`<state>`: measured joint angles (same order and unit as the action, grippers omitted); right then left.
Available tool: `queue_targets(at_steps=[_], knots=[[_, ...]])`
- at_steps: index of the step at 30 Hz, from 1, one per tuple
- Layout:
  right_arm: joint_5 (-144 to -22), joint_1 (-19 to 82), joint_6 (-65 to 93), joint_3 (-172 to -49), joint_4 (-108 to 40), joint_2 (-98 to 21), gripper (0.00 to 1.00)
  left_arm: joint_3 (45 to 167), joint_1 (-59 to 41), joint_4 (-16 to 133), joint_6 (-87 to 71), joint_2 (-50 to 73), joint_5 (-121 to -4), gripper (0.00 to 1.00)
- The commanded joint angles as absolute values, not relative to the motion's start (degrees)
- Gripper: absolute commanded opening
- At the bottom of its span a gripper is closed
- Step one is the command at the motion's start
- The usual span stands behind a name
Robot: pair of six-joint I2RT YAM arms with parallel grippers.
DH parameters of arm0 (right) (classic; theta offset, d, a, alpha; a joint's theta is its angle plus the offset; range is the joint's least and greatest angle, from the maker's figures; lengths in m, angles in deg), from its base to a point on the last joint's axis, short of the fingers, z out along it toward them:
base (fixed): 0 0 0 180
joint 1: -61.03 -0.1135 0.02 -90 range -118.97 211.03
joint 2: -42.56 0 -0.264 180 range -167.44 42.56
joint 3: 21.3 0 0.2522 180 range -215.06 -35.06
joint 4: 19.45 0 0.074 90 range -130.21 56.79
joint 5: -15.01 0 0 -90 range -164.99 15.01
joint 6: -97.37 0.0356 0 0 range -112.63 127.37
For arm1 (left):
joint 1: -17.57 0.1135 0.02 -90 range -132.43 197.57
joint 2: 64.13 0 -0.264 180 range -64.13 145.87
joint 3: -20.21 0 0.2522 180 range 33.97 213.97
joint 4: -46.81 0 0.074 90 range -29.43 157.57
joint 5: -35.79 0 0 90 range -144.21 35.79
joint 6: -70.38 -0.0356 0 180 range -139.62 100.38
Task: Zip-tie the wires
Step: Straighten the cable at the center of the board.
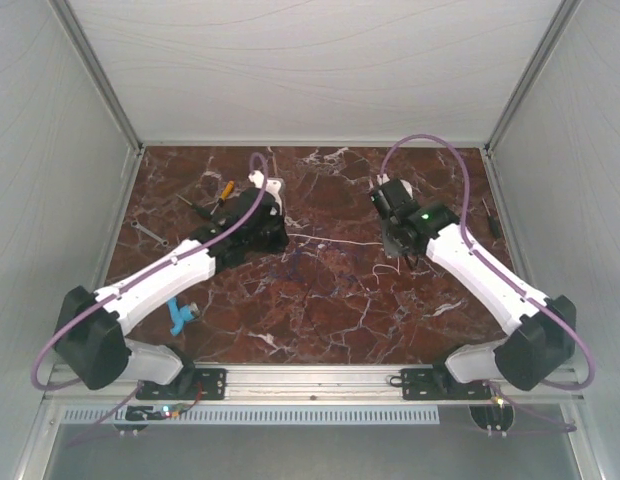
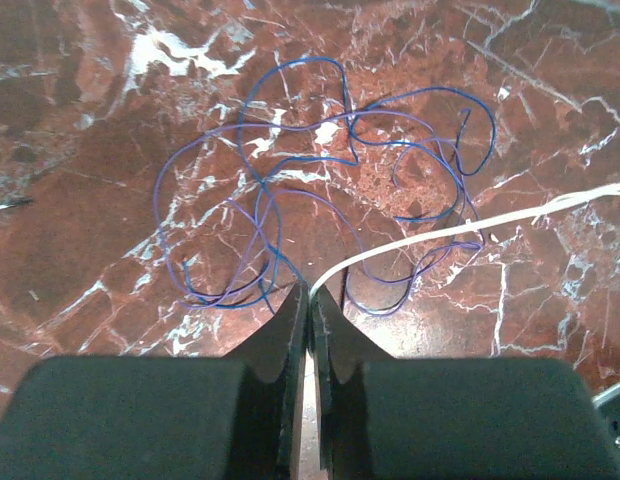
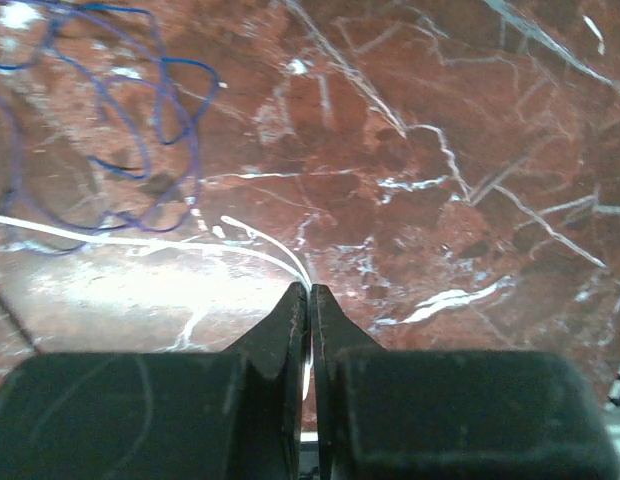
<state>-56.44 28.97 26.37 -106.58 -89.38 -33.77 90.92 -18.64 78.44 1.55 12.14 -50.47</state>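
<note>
The wires are hair-thin blue and purple loops lying loose on the red marble table, just ahead of my left gripper; they also show at the upper left of the right wrist view. A thin white wire spans between both grippers. My left gripper is shut on one end of the white wire, which passes over the wires' near edge. My right gripper is shut on the other end, right of the bundle. No black strip shows clearly.
An orange-handled screwdriver and a small wrench lie at the back left. A blue object lies by the left arm. A dark tool lies at the right edge. Enclosure walls surround the table.
</note>
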Motion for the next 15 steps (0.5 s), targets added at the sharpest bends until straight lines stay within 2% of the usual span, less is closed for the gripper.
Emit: queue_targets(at_steps=[1, 7, 15], knots=[[-46.05, 28.68, 27.50, -103.56, -86.92, -38.67, 0.00, 92.10, -21.22, 74.04, 2.27, 15.83, -46.14, 0.00], [-45.05, 28.68, 25.32, -101.17, -77.15, -45.25, 0.00, 92.32, -21.63, 74.52, 2.07, 20.71, -38.84, 0.00], [-47.82, 28.08, 23.93, -103.42, -71.30, -53.50, 0.00, 93.13, -21.05, 75.70, 1.59, 25.30, -32.45, 0.00]])
